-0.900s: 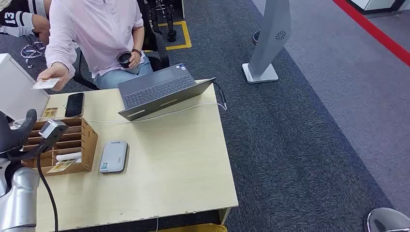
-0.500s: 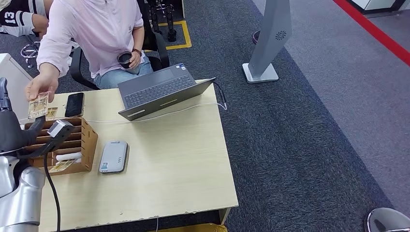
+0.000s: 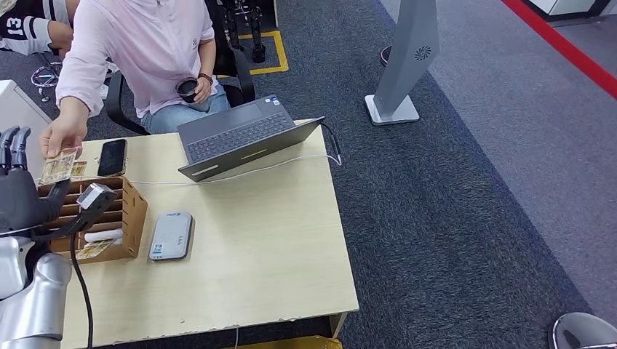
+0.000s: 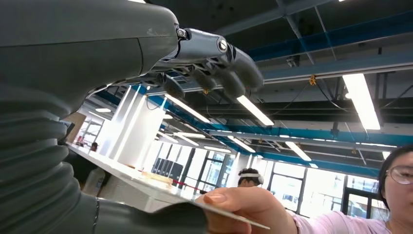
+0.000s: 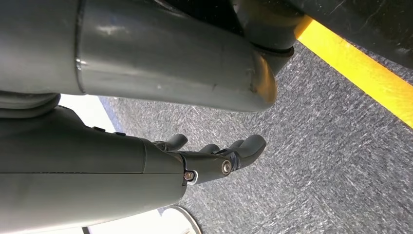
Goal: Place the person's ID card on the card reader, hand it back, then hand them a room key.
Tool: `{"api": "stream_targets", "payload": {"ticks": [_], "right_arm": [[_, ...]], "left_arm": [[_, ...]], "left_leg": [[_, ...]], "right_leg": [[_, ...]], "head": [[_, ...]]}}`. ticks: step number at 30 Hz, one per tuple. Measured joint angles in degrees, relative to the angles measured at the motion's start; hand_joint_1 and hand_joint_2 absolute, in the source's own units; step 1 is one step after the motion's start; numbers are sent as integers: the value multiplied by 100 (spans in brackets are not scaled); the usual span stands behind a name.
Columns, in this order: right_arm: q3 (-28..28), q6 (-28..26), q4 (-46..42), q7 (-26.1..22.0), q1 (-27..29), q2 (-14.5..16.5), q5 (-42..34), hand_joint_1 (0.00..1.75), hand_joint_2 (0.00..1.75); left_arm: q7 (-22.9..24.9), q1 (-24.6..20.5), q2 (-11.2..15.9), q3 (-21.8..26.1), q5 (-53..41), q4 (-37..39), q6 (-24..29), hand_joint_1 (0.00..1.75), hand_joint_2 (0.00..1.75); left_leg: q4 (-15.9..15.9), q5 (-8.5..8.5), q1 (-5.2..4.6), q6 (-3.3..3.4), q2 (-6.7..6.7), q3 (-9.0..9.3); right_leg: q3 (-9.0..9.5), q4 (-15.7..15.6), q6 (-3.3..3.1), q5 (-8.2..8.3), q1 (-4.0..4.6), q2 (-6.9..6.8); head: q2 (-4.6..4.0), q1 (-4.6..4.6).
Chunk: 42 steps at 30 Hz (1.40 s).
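Note:
My left hand point(image 3: 20, 190) is raised at the table's left edge, its fingers point(image 4: 219, 66) spread above the thumb point(image 4: 146, 220). A person's hand point(image 3: 64, 137) holds the ID card point(image 3: 57, 166) out to it. In the left wrist view the card point(image 4: 160, 192) lies in the gap between my thumb and fingers, still pinched by the person's hand point(image 4: 246, 207). The grey card reader point(image 3: 171, 235) lies flat on the table to the right of a wooden organizer point(image 3: 129, 212) with a white key card point(image 3: 102, 235) in a slot. My right hand point(image 5: 214, 156) hangs over the carpet, loosely curved and holding nothing.
A black phone point(image 3: 112, 157) and an open laptop point(image 3: 240, 137) with a white cable lie at the far side of the table point(image 3: 269, 247). The seated person holds a dark cup point(image 3: 187, 89). A silver stand point(image 3: 404, 65) rises on the carpet to the right.
The person's hand brought the ID card down and in toward my left hand. My left hand rose and its fingers now stand up beside the card.

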Motion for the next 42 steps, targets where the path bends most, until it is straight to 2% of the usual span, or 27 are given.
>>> {"api": "stream_targets", "payload": {"ticks": [2,6,19,25,33,42], "right_arm": [[-1,-7,0,2,0,0,2,0,0],[-3,-9,0,5,0,0,-9,0,175],[-3,-20,-1,1,-20,-1,28,0,175],[-3,-62,-10,-10,-82,8,101,0,175],[-9,-69,-13,-14,-128,50,171,0,175],[-29,-66,-33,-78,-142,100,203,0,175]], "left_arm": [[-62,0,-12,-10,74,34,0,175,175],[-132,0,-42,-72,210,80,0,175,175],[-182,21,-113,-113,254,103,0,175,175],[-387,321,-179,-206,341,58,0,175,175],[111,795,-251,-646,-78,42,-155,175,175],[538,898,-252,-926,-395,538,-515,175,175]], "left_leg": [[0,0,0,0,0,0],[0,0,0,0,0,-1],[0,0,0,0,-1,-2],[0,0,-1,0,0,-1],[0,-1,-4,0,-1,-3],[0,-1,-2,0,-3,-4]], "right_leg": [[-1,0,0,0,0,0],[-1,0,0,0,0,0],[-1,0,0,0,0,0],[-2,0,0,-1,0,-1],[-4,-1,2,-2,-1,-3],[-4,-1,2,-2,-1,-6]], "head": [[0,1],[0,1],[0,1],[0,0],[0,-1],[0,-1]]}}
